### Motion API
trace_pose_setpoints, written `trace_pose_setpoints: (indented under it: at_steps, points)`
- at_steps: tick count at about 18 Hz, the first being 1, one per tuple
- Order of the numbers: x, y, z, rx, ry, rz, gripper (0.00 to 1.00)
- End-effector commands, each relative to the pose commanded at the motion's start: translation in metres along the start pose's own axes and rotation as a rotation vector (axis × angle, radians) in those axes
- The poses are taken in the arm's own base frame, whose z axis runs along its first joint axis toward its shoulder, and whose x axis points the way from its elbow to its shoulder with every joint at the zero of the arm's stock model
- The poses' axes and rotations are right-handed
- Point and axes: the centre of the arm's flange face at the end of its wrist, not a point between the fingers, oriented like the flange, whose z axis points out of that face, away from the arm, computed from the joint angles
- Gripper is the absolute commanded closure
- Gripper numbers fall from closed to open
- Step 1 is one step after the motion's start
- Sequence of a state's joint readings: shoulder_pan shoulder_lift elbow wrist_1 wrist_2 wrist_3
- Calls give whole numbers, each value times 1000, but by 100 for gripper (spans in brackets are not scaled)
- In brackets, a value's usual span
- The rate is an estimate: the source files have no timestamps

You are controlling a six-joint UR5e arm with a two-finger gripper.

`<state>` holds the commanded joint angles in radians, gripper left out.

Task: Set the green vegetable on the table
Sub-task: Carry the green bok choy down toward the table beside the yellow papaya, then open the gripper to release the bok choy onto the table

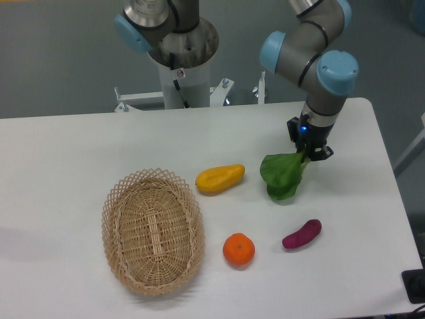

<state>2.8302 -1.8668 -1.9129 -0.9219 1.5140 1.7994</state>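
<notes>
Pincer: the black two-finger pincer [307,154] pointed straight down, clenched on the pale stem of the broad-leaved dark green vegetable [283,175].
Long axis: stem up at the pincer, leaves slanting down and toward the bench's left edge.
Vegetable's place: leaf tips at or just above the white bench [60,153], right half, beside the yellow elongated fruit [220,179]; contact unclear.

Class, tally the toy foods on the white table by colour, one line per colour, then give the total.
Green: 1, the green vegetable, held by the gripper
Yellow: 1, the yellow fruit
Orange: 1, the orange
Purple: 1, the sweet potato
Total: 4
</notes>
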Motion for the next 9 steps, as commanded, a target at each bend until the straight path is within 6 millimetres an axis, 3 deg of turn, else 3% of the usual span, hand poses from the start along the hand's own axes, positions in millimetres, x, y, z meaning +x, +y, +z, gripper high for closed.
trace_pose_setpoints:
  at_steps: [1,3,4,9]
  points:
    - [-1,0,-1,-1,-3,-1,51]
    - [-4,1,-5,-5,-24,-3,12]
    - [-6,1,-7,-11,-40,-2,1]
    - [-17,4,-25,-24,-102,-32,0]
